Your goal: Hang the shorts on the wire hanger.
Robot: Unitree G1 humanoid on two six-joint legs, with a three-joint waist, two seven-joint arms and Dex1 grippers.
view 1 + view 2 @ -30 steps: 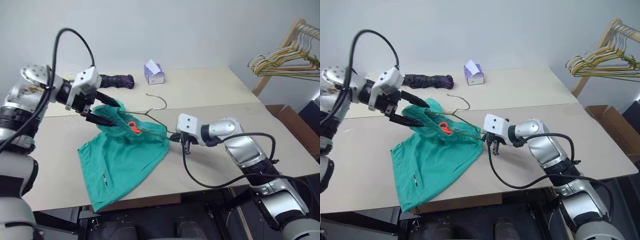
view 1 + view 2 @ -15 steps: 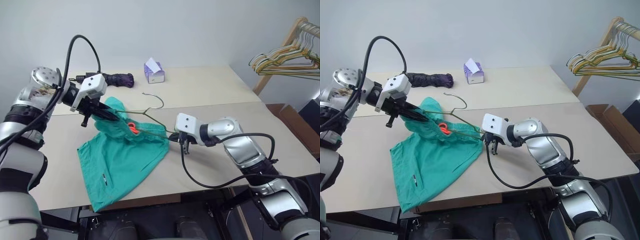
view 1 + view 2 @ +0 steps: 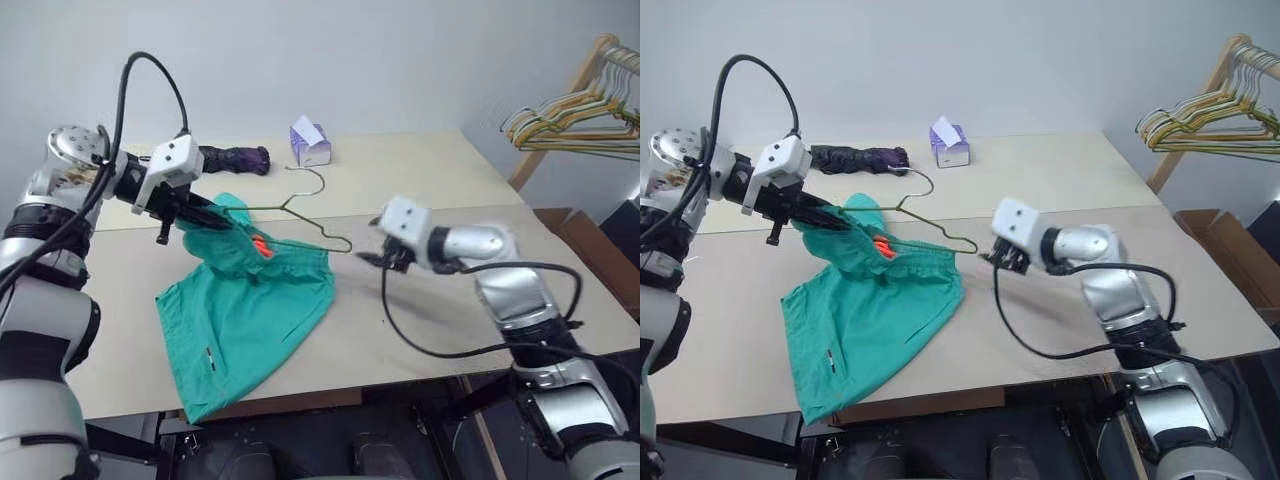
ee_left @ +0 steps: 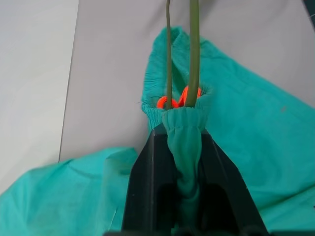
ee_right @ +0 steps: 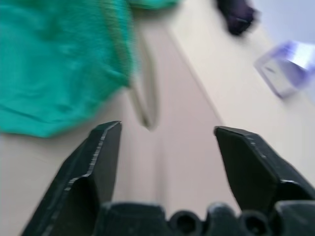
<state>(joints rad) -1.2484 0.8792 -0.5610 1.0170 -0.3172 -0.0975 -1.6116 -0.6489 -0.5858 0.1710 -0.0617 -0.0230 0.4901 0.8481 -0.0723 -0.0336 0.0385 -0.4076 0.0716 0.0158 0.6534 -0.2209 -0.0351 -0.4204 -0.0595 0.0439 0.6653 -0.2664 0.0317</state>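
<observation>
Partly done: wire hanger [image 3: 300, 215] is threaded into the waistband of the teal shorts [image 3: 250, 310] on the table [image 3: 420, 180], left gripper [image 4: 183, 147] clamped on the bunched waistband (lifting it), right gripper [image 5: 165, 147] spread wide, empty, beside the hanger's end; far side unthreaded.

Taking the shorts [image 3: 250, 305] as landmark: bare table [image 3: 420, 330] lies open to their right, up to the right gripper [image 3: 992, 258], whose fingers stand apart. The wire hanger [image 3: 300, 215] juts from their waistband, barring the far side. Beyond them, well apart, sit a dark umbrella [image 3: 235, 158] and tissue box [image 3: 309, 144].
</observation>
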